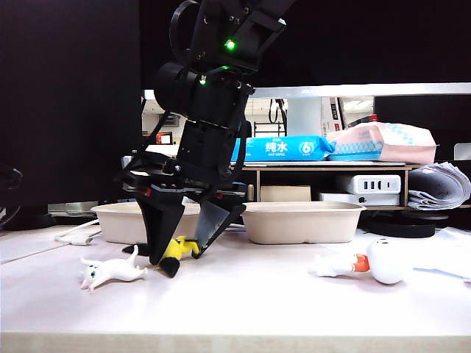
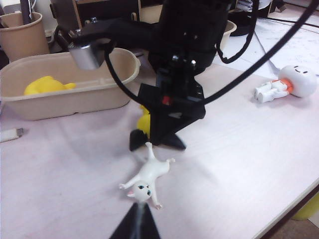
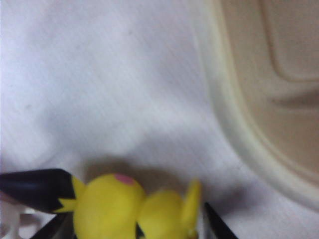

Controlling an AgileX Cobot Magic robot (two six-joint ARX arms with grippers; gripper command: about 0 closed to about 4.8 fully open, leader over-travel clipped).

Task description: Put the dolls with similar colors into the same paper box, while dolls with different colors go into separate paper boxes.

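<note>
Right gripper (image 1: pixel 179 256) stands low over the bench (image 1: pixel 257 294), pointing down, near the front rim of the left paper box (image 1: pixel 118 220). Its jaws stand well apart and straddle the yellow-and-black figure (image 1: pixel 176 250), which lies on its side on the bench between them; whether either finger already touches it cannot be told, and nothing is lifted. In the right wrist view the figure (image 3: pixel 134 204) shows a rounded yellow head, a black pointed ear and a narrower body. Judged as a small hard moulded toy: light, stiff, smooth and likely slippery on the curved head, with thin ears and limbs that would pivot or snap out of a pinch. The soundest hold appears to be across the body or the widest part of the head, not the ear tips. The yellow duck-like doll (image 2: pixel 47 85) already sits in the left paper box. The right paper box (image 1: pixel 302 220) shows nothing inside from this angle. The slim white animal figure (image 1: pixel 110 272) lies near the front edge of the bench, left of the right gripper; the white round-headed figure (image 1: pixel 379 261) lies toward the right edge. Of the left gripper (image 2: pixel 137 226) only one dark tip shows in the left wrist view, above the white animal; it is fully shut.
</note>
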